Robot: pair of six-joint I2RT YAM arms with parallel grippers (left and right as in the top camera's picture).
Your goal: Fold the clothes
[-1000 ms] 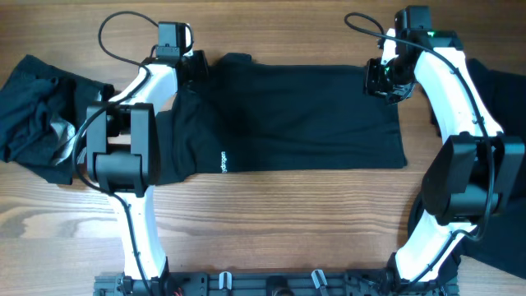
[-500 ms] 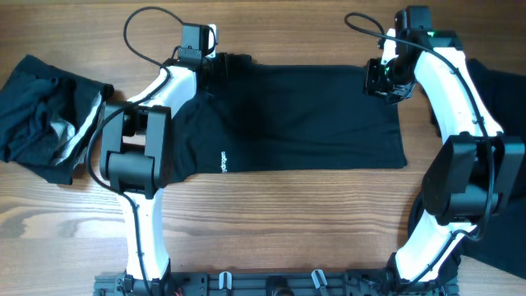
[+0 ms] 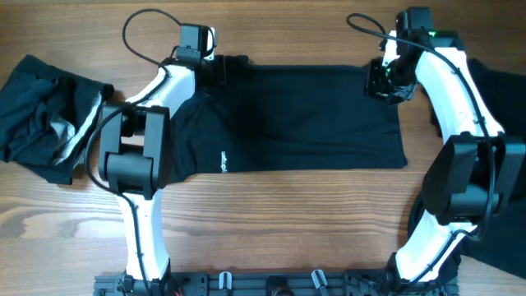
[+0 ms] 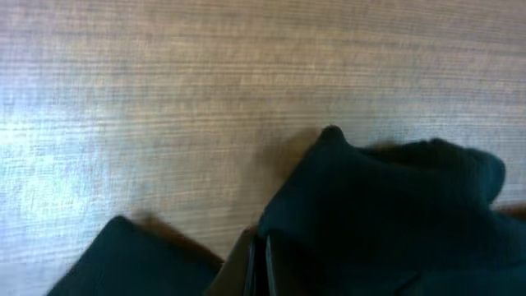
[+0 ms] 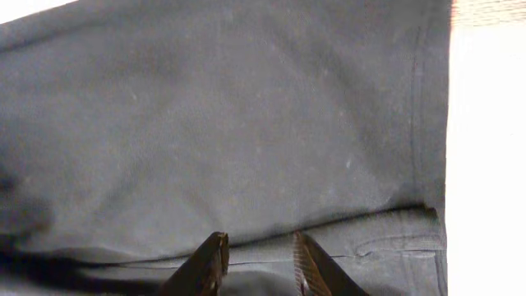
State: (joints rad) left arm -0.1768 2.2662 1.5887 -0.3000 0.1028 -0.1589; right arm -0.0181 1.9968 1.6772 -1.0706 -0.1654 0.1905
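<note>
A black garment lies spread flat across the wooden table. My left gripper is at its far left corner, jaws shut on a raised bunch of the black fabric just above the wood. My right gripper is at the far right corner. Its fingers are narrowly apart, with nothing held between them. In the right wrist view the garment fills the frame, with its side hem running down the right.
A crumpled pile of dark clothes lies at the left edge of the table. More dark fabric lies at the right edge behind the right arm. A rail runs along the front edge.
My left gripper moved right along the far edge, leaving the garment's left corner in place, then held still. The right gripper has stayed in place.
</note>
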